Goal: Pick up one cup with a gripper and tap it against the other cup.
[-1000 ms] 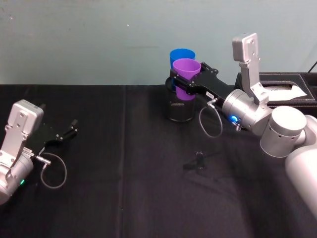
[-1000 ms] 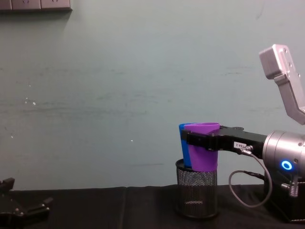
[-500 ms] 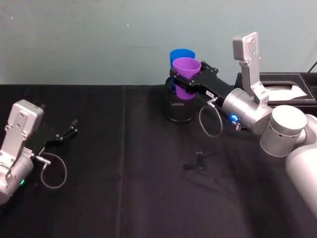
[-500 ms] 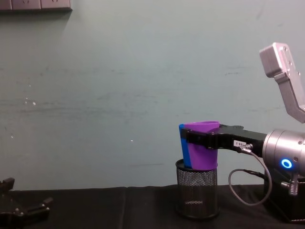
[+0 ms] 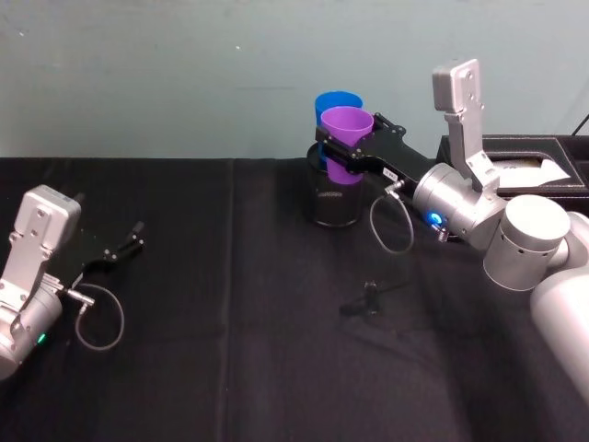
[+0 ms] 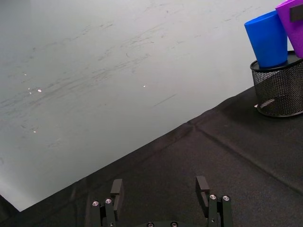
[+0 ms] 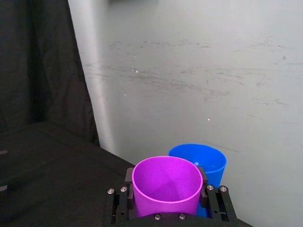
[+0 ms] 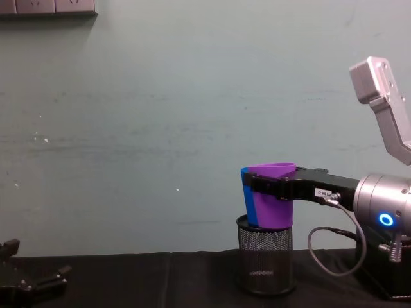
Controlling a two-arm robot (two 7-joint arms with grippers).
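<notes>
The right gripper (image 5: 351, 147) clenches the smooth purple plastic tumbler (image 7: 166, 182) just above the black wire-mesh pen holder (image 5: 333, 204), right beside the bright blue plastic tumbler (image 5: 332, 103) standing in that holder. The left gripper (image 6: 161, 190) rests splayed, well left of the holder.

The purple tumbler (image 5: 348, 122) is plain and unpatterned, held between the black fingers of the right gripper (image 5: 350, 140). The right wrist (image 5: 446, 204) is silver-grey, with a small white label (image 8: 319, 192) and a glowing blue ring (image 8: 386, 221). Just beyond the gripper, the blue tumbler (image 5: 333, 103) is a bright, plain blue. Below the gripper, the wire-mesh pen holder (image 5: 333, 204) is black with a fine grid. The tablecloth (image 5: 230, 304) is plain black. The wall (image 8: 160, 128) is pale grey-green with faint streaks and white specks. The left gripper (image 5: 129, 241) is black, and the left wrist (image 5: 28, 276) is silver-grey with a green light (image 5: 40, 339).
</notes>
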